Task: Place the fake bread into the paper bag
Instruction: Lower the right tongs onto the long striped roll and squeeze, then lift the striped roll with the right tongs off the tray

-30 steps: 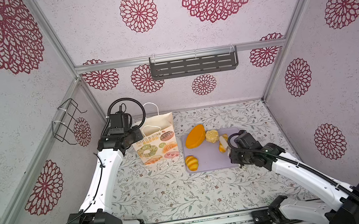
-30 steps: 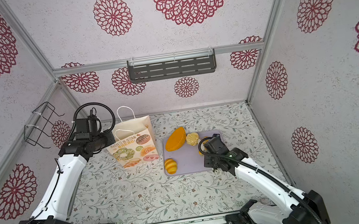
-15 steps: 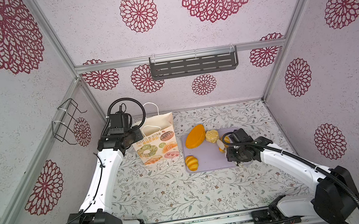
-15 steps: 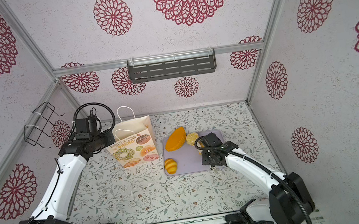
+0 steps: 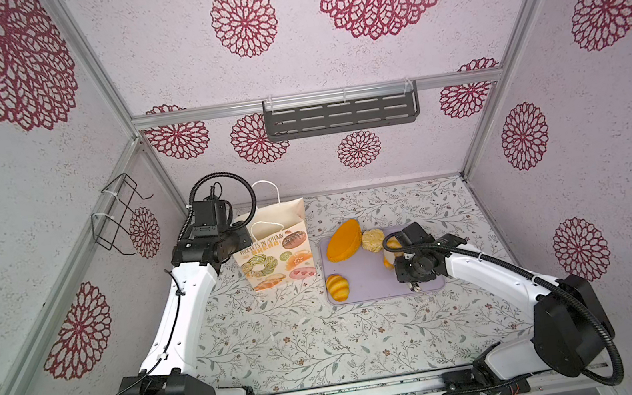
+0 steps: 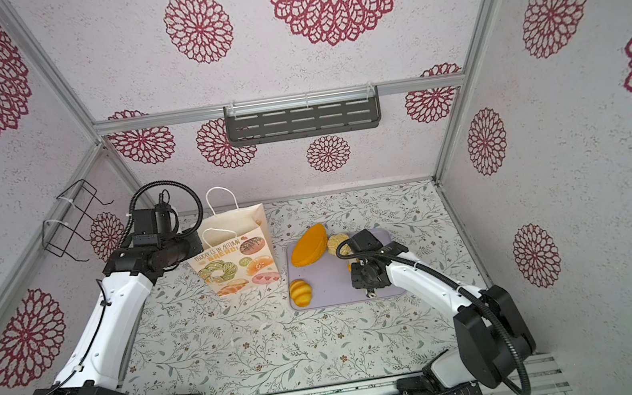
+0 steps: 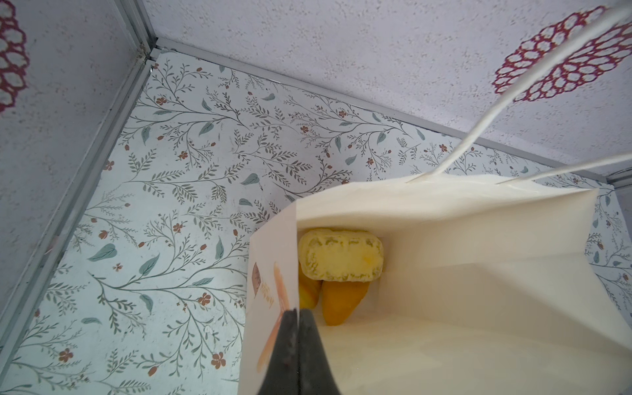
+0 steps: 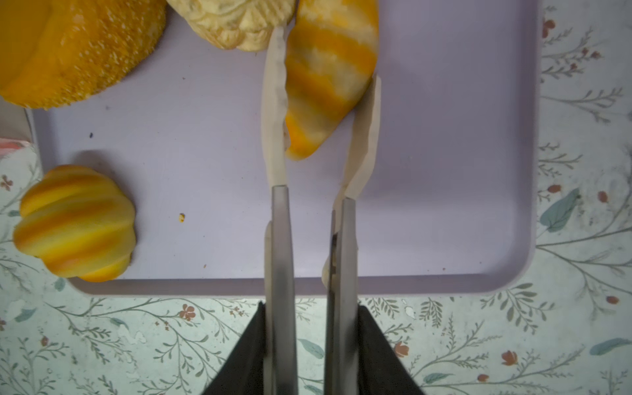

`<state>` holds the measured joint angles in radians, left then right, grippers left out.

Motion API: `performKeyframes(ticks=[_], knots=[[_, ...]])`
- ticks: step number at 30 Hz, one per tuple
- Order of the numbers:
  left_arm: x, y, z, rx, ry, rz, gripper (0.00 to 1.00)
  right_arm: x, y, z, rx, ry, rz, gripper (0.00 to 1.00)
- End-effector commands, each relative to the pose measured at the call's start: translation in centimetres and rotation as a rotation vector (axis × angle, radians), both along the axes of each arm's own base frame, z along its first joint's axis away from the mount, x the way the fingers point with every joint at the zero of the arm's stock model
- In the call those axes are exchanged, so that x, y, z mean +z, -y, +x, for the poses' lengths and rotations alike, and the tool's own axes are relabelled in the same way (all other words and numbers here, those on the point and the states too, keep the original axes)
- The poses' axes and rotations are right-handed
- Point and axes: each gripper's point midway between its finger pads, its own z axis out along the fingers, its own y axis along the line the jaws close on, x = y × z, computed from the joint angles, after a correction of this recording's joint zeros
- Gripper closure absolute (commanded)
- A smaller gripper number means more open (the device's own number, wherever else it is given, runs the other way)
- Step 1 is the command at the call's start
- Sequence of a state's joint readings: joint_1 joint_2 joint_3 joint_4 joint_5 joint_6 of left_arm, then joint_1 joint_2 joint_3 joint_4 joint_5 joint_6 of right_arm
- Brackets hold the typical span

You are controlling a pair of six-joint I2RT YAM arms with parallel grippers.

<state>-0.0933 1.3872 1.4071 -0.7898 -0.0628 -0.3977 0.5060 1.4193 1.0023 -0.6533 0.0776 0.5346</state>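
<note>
With our left claw [image 7: 297, 316] clamped on the rim of the paper bag [image 5: 277, 254] near the worktop's back-left corner, our right claw [image 8: 326, 58] pinches a striped loaf [image 8: 325, 92] on the lilac tray [image 8: 444, 171], so next we lift it over the bag's mouth.

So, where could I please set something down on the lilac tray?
Bare: the flat lilac tray's middle, between the striped yellow bun and the right gripper, plus the strip beyond it. Crowded: far edge, with orange oval loaf, cream bun, gripped striped roll.

On paper bag [image 5: 276, 254] front — "PRODUCTS IN AUTUMN", orange "BREAD" beneath.
</note>
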Motion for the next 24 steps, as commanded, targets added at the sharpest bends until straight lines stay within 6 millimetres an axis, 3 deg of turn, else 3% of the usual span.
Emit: performKeyframes(ticks=[1,12,24], knots=[[1.1,-0.1,0.1,0.004,0.042,-0.009,1.00,1.1,0.3,0.8,0.010,0.030,-0.022,0.70],[1.1,-0.1,0.2,0.003,0.042,-0.008,1.00,2.1,0.4,0.4,0.006,0.044,-0.002,0.87],[1.1,0.0,0.2,0.001,0.043,-0.014,1.00,5.0,0.1,-0.4,-0.016,0.134,0.110,0.92]])
